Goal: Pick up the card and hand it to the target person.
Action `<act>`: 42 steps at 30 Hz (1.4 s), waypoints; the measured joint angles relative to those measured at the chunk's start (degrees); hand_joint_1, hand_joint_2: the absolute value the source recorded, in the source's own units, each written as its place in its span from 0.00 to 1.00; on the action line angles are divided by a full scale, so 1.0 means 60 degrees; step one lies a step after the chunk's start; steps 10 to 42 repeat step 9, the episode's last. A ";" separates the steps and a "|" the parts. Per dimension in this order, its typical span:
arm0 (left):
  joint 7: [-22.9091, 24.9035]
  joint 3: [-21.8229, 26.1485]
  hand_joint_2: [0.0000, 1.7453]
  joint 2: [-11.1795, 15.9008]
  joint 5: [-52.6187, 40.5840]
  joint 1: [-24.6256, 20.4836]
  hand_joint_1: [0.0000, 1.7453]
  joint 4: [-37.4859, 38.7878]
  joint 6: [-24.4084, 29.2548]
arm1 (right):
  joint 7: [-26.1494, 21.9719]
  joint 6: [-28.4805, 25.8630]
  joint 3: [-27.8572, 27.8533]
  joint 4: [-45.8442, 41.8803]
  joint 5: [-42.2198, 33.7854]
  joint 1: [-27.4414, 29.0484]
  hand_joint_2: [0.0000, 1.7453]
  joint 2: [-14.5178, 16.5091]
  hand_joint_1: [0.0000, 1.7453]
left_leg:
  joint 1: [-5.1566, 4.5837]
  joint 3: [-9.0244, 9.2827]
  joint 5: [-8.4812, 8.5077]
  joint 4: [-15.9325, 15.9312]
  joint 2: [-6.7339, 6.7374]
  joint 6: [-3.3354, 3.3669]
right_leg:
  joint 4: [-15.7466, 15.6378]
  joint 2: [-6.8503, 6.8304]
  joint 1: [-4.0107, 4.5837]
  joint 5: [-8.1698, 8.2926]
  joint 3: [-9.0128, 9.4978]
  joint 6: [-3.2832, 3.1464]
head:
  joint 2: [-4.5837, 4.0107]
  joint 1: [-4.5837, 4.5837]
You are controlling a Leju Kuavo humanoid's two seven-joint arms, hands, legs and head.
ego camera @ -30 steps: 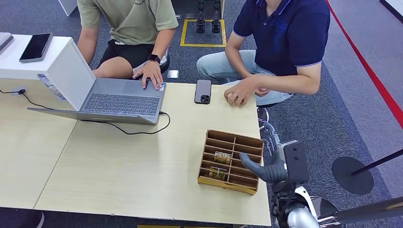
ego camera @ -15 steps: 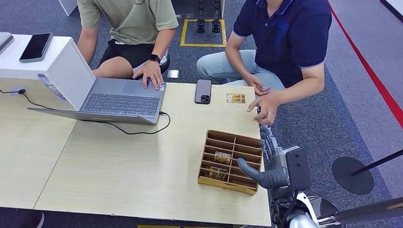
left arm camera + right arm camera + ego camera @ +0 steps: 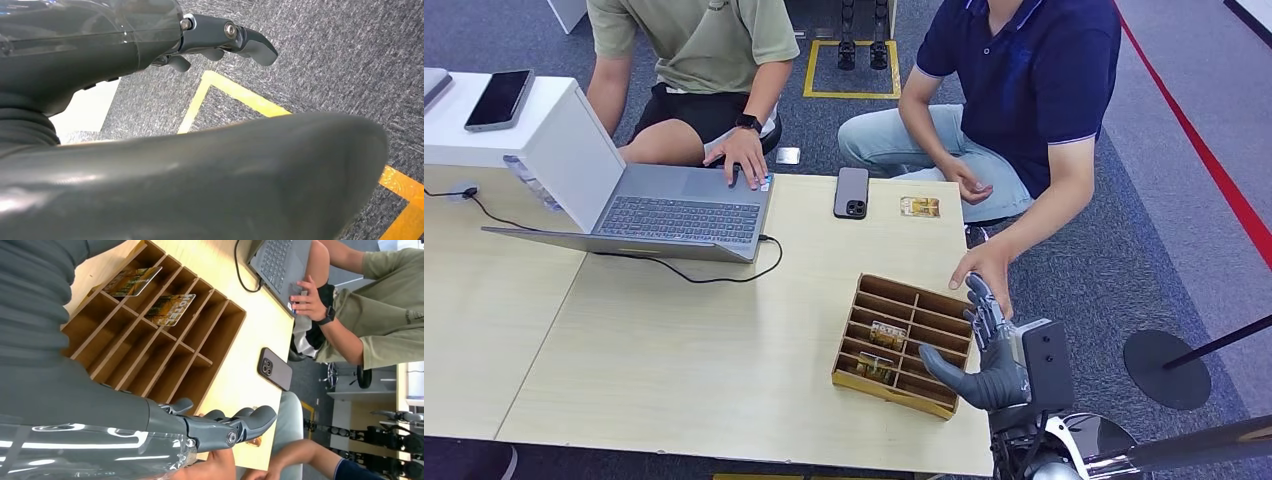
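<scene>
Head view: at lower right the grey right hand (image 3: pixel 989 350) stands fingers apart and empty beside the slatted wooden box (image 3: pixel 904 343), a person's hand (image 3: pixel 986 268) touching its fingertips. A glossy card (image 3: pixel 920 207) lies flat on the pale woodgrain counter (image 3: pixel 674 350), upper centre.

Left wrist view: the left hand (image 3: pixel 220 42) hangs over speckled carpet (image 3: pixel 340 65), fingers loosely extended, empty.

Right wrist view: two cards (image 3: pixel 150 295) lean in the box's compartments.

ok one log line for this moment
right robot hand: open, at wooden organizer edge | person's hand: touching it | cards: two in organizer | one card: on table
</scene>
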 joint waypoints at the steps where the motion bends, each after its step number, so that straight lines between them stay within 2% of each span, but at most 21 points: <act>1: 0.0000 0.0000 0.00 0.0000 -0.0001 0.0000 0.00 0.0000 0.0000 | -0.0011 -0.0018 0.0015 0.0000 -0.0018 0.0010 1.00 -0.0013 0.00 | 0.0000 0.0000 0.0000 0.0000 0.0000 0.0000 | 0.0000 0.0000 0.0000 0.0000 0.0000 0.0000 | 0.0000 0.0000; 42: 0.0089 0.0000 0.00 0.0000 -0.0022 -0.0001 0.00 0.0000 0.0000 | -0.0062 -0.0075 0.0086 0.0000 -0.0077 0.0023 1.00 -0.0051 0.00 | 0.0000 0.0001 0.0000 0.0000 0.0000 0.0000 | 0.0000 0.0000 0.0000 0.0000 0.0000 0.0000 | 0.0000 0.0000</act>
